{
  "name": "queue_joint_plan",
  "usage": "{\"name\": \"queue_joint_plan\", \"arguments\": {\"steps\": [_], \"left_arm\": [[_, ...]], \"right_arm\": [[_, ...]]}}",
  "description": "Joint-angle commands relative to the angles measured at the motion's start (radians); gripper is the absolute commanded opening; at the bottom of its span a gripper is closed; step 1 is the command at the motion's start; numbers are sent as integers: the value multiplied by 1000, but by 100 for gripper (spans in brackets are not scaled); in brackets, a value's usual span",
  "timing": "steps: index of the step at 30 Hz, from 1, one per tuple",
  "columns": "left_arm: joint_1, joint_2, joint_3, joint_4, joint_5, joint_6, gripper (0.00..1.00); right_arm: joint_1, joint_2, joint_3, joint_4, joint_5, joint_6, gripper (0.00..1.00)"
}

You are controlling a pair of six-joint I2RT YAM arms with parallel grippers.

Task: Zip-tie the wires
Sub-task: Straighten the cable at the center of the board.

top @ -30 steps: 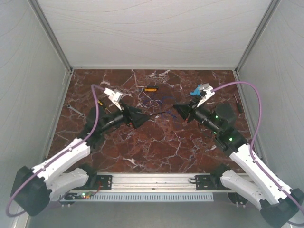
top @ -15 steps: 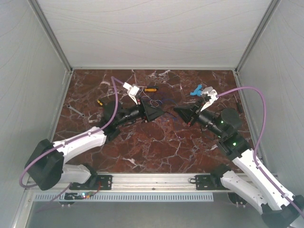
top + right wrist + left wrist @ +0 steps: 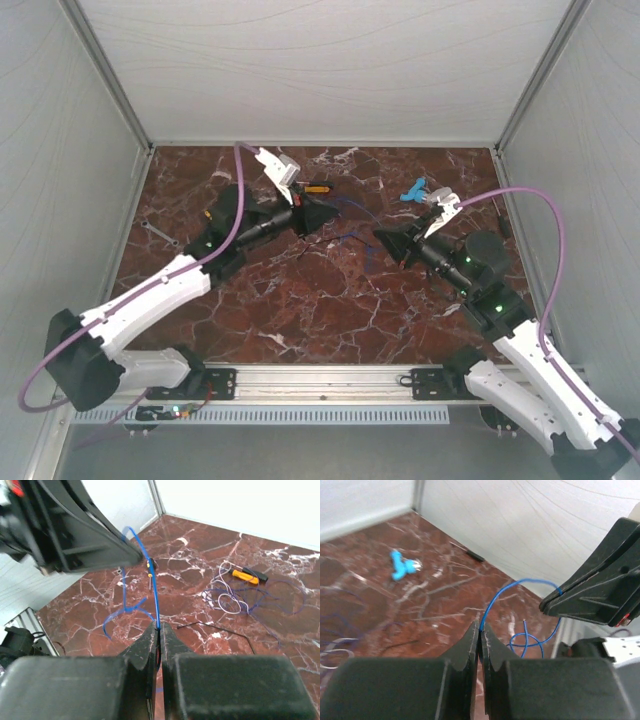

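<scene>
Two grips: left claw and right claw each pinch one wire; hair-thin, limp, probably slippery, so hold short.

blue wire up off counter, curly, strung between left gripper and right gripper; other wires loose purple-white loops flat on counter

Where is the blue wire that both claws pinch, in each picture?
Top external: blue wire near picture centre.
Left wrist: blue wire arcing up from centre.
Right wrist: blue wire rising from centre.
Shared landmark: red marble table.
</scene>
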Motion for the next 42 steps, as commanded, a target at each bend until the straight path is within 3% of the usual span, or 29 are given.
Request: {"name": "queue_joint_plan", "arguments": {"steps": [1, 8, 13, 19, 29, 42], "left_arm": [[-4, -74, 140, -279, -128, 286, 0], [-6, -148, 233, -488, -311, 547, 0], [-6, -206, 210, -464, -408, 646, 0], [-6, -268, 184, -396, -466, 664, 0], [-6, -304, 290, -460, -423, 611, 0], [-6, -265, 464, -500, -508, 615, 0]], "right_arm": [[2, 9, -9, -46, 41, -2, 0], [3, 68, -45, -55, 2, 24, 0], [3, 111, -63, -34, -7, 43, 0], [5, 178, -80, -43, 16, 37, 0], [18, 298, -134, 52, 38, 66, 0], [36, 362, -159, 49, 98, 72, 1]]}}
